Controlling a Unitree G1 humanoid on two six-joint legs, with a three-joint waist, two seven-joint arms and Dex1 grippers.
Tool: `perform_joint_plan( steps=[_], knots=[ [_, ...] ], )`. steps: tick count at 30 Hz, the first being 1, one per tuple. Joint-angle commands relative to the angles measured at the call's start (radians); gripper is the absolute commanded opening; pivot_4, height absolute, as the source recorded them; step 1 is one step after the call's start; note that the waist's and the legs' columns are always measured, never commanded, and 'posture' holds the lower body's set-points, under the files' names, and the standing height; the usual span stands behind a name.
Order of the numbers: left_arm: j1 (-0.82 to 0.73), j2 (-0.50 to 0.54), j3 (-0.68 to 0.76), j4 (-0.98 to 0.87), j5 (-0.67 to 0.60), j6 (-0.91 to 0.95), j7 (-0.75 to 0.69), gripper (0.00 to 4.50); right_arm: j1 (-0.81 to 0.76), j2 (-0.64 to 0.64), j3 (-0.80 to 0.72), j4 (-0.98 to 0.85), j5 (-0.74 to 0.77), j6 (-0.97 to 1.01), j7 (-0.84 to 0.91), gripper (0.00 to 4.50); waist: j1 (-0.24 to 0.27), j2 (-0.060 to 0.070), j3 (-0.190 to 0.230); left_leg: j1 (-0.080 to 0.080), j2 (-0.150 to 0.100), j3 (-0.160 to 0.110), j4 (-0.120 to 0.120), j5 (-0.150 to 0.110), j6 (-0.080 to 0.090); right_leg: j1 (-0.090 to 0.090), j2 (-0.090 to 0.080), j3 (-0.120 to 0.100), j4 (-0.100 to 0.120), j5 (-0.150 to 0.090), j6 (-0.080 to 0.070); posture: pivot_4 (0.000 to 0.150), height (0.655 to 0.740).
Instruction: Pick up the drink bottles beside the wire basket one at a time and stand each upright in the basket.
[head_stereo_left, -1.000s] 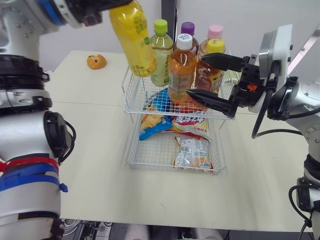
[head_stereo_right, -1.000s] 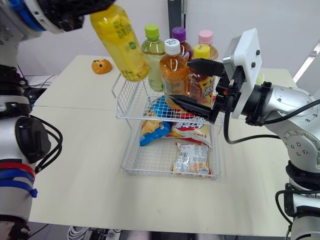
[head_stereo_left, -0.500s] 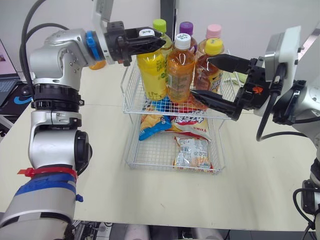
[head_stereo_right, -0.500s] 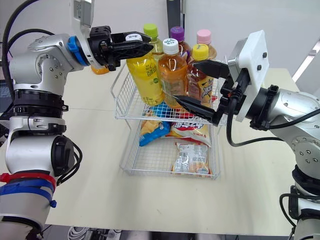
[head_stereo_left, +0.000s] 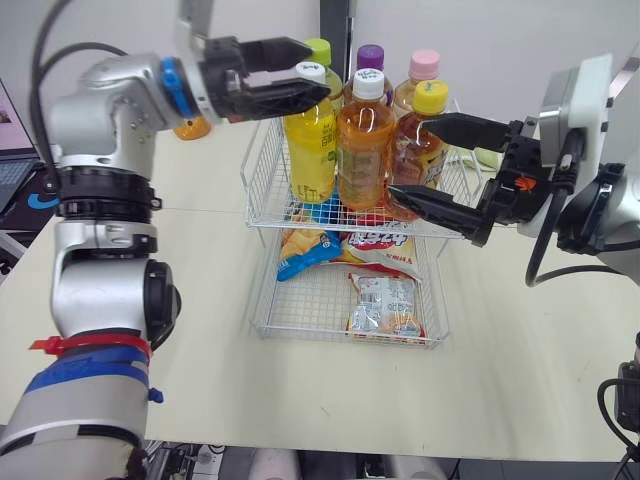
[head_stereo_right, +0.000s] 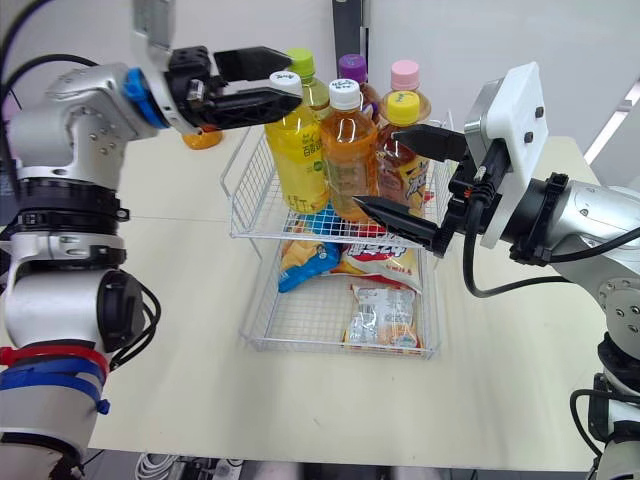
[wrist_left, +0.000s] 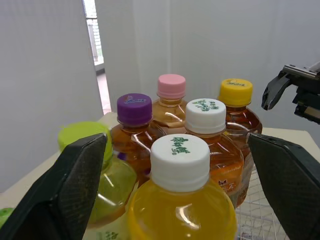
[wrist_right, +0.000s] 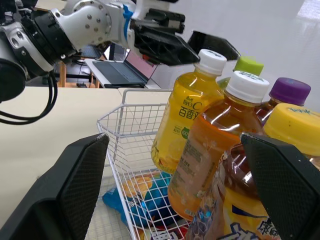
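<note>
Yellow drink bottle stands upright, cap up, at the left front of the upper wire basket. My left arm extends level, left gripper spread wide astride the cap, gripping nothing; my right gripper gapes empty alongside.

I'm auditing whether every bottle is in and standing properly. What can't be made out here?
Bases of the green-capped bottle, purple-capped bottle and pink-capped bottle: head views, the front-row bottles hide them.
Back of the beige table right of the white wire basket: head views, partly covered by the right gripper.
Small orange object: left eye view, partly behind the left arm.
</note>
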Motion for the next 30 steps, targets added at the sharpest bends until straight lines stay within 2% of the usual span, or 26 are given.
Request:
perform_joint_plan(
  steps=[1,5,10,15,20,24,30],
  knots=[
    [-0.029,0.094,0.094,0.007,-0.007,-0.012,0.075,4.49,-0.022,-0.018,-0.055,0.015,-0.038,-0.039,-0.033,4.5,-0.005,0.0,0.0,0.0,0.0,0.0,0.0,0.0,0.0,0.0,0.0,0.0,0.0,0.0,0.0,0.15,0.74],
    [0.045,0.158,0.177,0.066,0.024,-0.108,0.226,4.49,-0.031,-0.165,-0.213,0.209,-0.095,-0.094,0.077,4.5,-0.004,0.001,0.0,0.0,-0.001,0.0,0.0,0.0,0.0,0.0,-0.001,0.0,0.0,0.0,0.0,0.15,0.74],
    [0.274,0.182,0.255,0.071,0.072,-0.29,0.371,4.49,0.079,-0.217,-0.24,0.477,-0.317,-0.344,0.178,4.5,0.007,0.0,-0.002,0.003,0.0,0.001,-0.001,0.0,0.0,0.002,-0.001,0.0,-0.001,0.0,0.0,0.15,0.74],
    [0.549,0.123,0.304,0.054,0.124,-0.471,0.553,4.49,0.169,-0.15,-0.229,0.819,-0.531,-0.643,0.147,4.5,0.005,0.0,-0.002,0.003,0.001,0.003,0.003,0.0,0.0,0.002,-0.001,0.001,0.002,0.0,0.0,0.15,0.74],
    [0.758,0.034,0.282,0.025,0.204,-0.583,0.724,4.49,0.236,-0.047,-0.216,1.098,-0.66,-0.867,0.057,4.5,0.005,0.0,-0.002,0.003,0.001,0.005,0.002,0.0,0.0,0.001,-0.001,0.002,0.003,0.0,0.0,0.15,0.74],
    [0.833,-0.022,0.276,0.047,0.231,-0.654,0.801,4.49,0.288,0.041,-0.215,1.182,-0.707,-0.981,-0.014,4.5,0.005,0.0,-0.002,0.004,0.001,0.006,0.001,0.0,0.0,0.001,-0.001,0.003,0.003,0.0,0.0,0.15,0.74],
    [0.848,-0.075,0.268,0.039,0.221,-0.685,0.846,4.49,0.344,0.117,-0.211,1.233,-0.748,-1.071,-0.092,4.5,0.005,0.001,-0.002,0.006,0.001,0.007,0.001,0.0,0.0,0.002,-0.001,0.004,0.004,0.0,0.0,0.15,0.74]
  ],
)
